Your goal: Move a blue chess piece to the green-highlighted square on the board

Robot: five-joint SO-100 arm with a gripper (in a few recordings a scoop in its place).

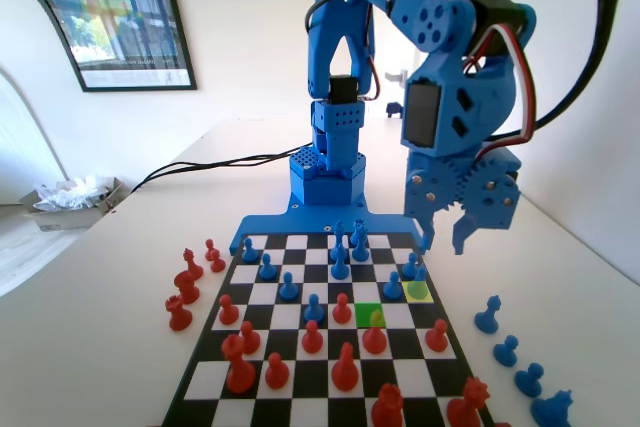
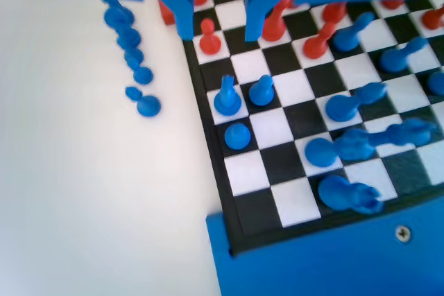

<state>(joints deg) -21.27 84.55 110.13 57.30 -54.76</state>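
White tabletop scene: gripper hovered nearly shut and empty; it should've dropped straight over the blue chess piece on the yellow square

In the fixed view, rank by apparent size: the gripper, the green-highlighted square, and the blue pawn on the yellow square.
1. Gripper, by far the largest.
2. Green-highlighted square.
3. Blue pawn on the yellow square, narrower but about as tall; ranks 2 and 3 are uncertain.

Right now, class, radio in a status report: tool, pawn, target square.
Tool nearly shut, empty, raised above the board's right edge. Blue chess piece on yellow square. Green-highlighted square free; red pawn just in front of it.
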